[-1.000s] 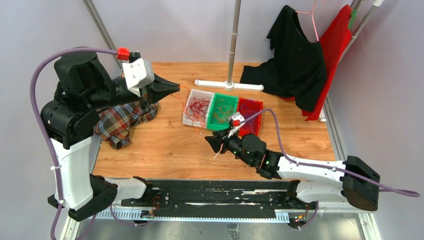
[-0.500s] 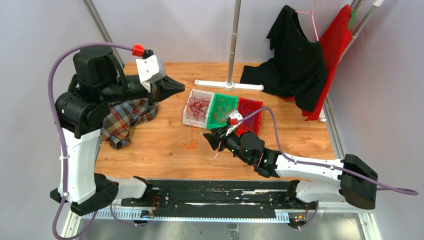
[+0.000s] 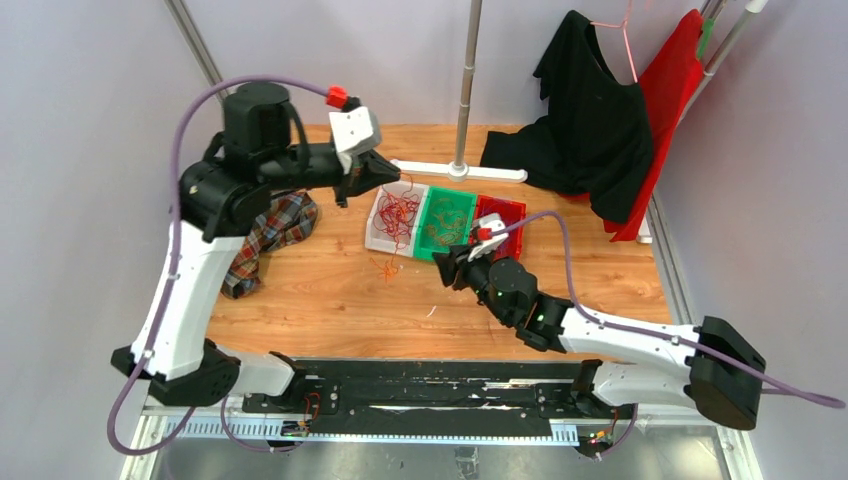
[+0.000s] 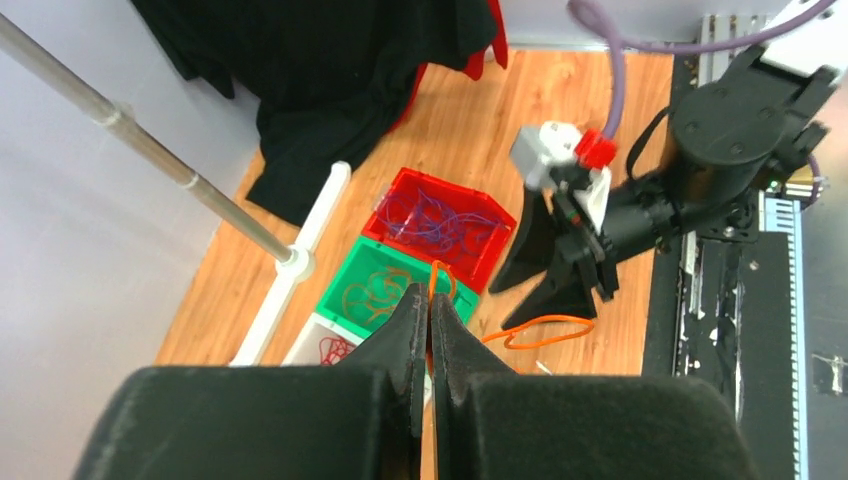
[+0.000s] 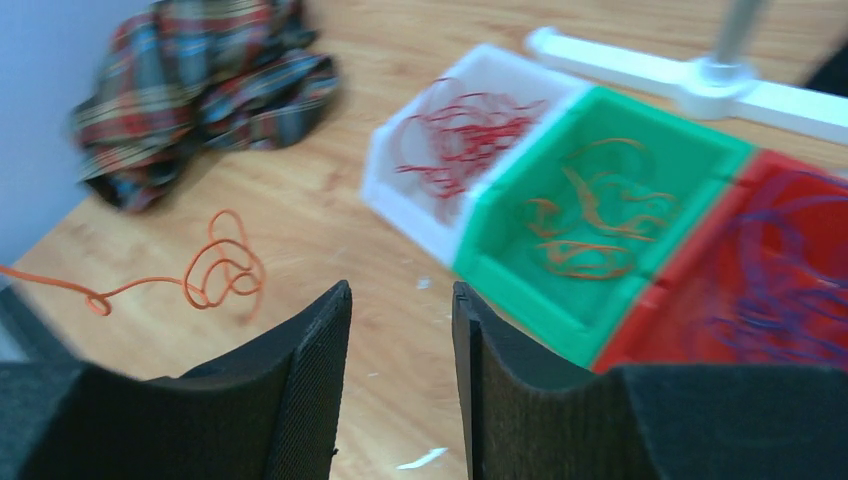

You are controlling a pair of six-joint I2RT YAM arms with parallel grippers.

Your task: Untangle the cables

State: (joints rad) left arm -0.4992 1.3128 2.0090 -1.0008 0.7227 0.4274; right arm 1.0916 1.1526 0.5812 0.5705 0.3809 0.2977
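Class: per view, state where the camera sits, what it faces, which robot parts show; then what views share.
Top external: above and behind, looking down on the table; left arm, right arm show.
Left wrist: high, looking down at right gripper; own shut fingers show.
Right wrist: low, facing the green bin; own open fingers show.
Shared: green bin.

no legible text, no labels or brands, no numbers

Plaid cloth (image 3: 285,220), black shirt (image 3: 590,125), white pole stand (image 3: 440,168), wooden table (image 3: 330,300)
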